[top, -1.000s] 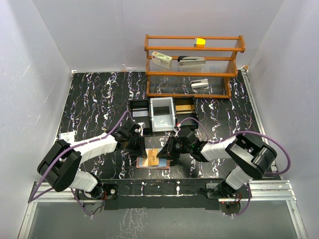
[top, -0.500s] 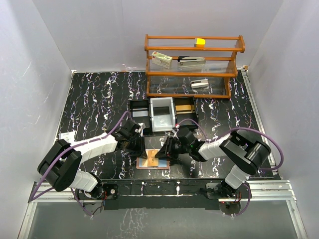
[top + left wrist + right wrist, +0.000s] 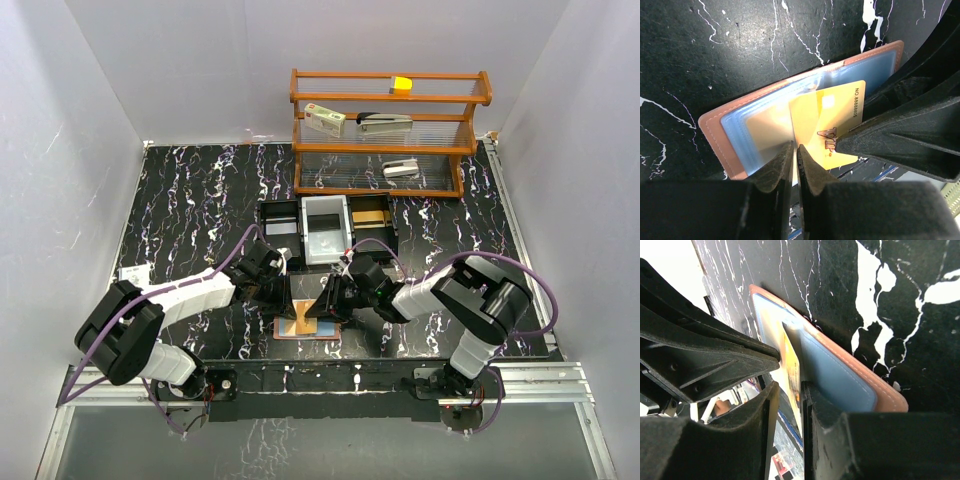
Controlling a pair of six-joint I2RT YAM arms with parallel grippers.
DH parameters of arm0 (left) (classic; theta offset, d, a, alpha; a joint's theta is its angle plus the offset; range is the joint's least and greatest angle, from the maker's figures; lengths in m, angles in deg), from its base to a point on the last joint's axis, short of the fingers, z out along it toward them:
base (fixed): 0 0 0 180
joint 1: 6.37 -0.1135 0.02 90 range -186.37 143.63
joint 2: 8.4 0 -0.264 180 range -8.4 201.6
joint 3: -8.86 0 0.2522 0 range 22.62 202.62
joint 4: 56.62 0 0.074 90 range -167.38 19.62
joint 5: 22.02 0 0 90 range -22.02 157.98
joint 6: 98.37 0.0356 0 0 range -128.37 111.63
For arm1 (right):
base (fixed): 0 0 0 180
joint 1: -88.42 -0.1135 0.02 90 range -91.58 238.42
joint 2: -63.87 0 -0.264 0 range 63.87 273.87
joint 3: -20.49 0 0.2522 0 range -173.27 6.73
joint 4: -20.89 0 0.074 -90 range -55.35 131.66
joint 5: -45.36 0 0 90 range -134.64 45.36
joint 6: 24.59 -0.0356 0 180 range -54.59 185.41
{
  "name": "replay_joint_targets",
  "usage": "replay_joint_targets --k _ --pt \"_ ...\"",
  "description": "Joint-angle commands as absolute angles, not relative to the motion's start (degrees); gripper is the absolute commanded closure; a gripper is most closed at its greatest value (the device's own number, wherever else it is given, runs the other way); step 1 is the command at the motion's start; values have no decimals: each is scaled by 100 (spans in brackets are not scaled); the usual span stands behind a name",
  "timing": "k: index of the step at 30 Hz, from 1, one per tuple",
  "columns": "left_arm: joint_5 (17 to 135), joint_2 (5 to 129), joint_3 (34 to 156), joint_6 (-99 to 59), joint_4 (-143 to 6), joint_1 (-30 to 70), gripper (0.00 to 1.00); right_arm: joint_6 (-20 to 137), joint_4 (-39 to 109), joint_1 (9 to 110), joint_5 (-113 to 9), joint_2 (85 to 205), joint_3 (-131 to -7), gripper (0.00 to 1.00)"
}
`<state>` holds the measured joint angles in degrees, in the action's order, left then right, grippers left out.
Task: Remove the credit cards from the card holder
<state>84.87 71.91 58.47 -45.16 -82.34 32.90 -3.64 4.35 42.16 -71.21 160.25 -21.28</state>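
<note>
The salmon-pink leather-like bifold card holder lay open at the black marble table's near edge, centre. The left gripper, clenched, apparently steadied it. The right gripper, jaws parted, straddled the half-protruding yellow-orange plastic card for extraction.

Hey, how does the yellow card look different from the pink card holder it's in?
The yellow card is yellow-orange with printed letters and digits; the card holder is salmon-pink with pale blue pockets. The card is smaller and sticks partly out of a pocket; the holder lies open on the table. Both are flat rectangles.
</note>
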Motion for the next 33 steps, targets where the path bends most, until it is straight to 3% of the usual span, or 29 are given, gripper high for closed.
replay_joint_targets --k 1,9,18,33 --pt "8239 7241 5548 -4475 -8856 3336 92 -450 197 4166 -7080 16032 -2250 78" --pt "8161 7136 5557 -4492 -8917 3339 92 -357 548 4166 -6845 15757 -2198 85" --pt "8191 7067 5534 -4504 -8926 3335 92 -286 593 4166 -6851 15655 -2150 100" --pt "7959 6798 5539 -4715 -8901 3344 92 604 1813 4192 -6550 15005 -2552 100"
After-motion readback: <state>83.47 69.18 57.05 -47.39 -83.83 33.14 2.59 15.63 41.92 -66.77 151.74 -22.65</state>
